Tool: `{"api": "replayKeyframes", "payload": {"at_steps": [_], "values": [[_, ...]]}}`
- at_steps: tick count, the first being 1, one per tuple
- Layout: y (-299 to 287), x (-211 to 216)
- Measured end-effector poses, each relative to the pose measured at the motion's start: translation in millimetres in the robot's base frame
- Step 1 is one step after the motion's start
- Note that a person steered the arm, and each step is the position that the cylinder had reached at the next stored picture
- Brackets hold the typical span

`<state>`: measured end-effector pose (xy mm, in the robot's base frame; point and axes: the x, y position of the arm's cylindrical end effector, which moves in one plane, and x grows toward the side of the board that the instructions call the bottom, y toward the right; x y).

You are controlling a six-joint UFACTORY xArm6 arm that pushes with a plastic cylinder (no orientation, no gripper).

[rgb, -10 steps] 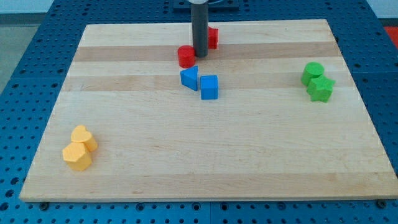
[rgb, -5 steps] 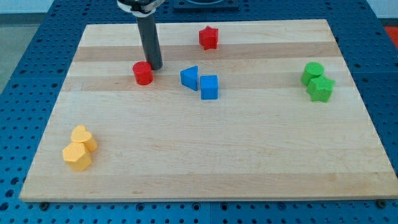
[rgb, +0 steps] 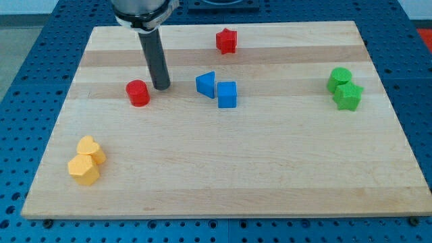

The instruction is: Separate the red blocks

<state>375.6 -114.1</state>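
Note:
A red cylinder block (rgb: 138, 92) sits on the wooden board at the view's left of middle. A red star block (rgb: 226, 40) sits near the view's top, far to the right of the cylinder. My tip (rgb: 161, 87) rests on the board just right of the red cylinder, close to it or touching its upper right side. The dark rod rises from there toward the view's top.
A blue triangular block (rgb: 206, 84) and a blue cube (rgb: 227, 94) sit together right of my tip. A green cylinder (rgb: 339, 78) and a green star (rgb: 349, 96) sit at the right. Two yellow blocks (rgb: 86, 160) lie at the lower left. The board's edge (rgb: 223, 212) runs along the bottom.
My tip has moved left and down the view, pushing the red cylinder away from the red star. The other blocks have not moved.

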Motion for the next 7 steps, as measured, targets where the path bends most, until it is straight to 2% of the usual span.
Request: {"api": "replayKeyframes", "payload": {"at_steps": [2, 5, 7], "values": [[-1.0, 24.1], [-71.1, 25.5], [-93.4, 25.6]]}}
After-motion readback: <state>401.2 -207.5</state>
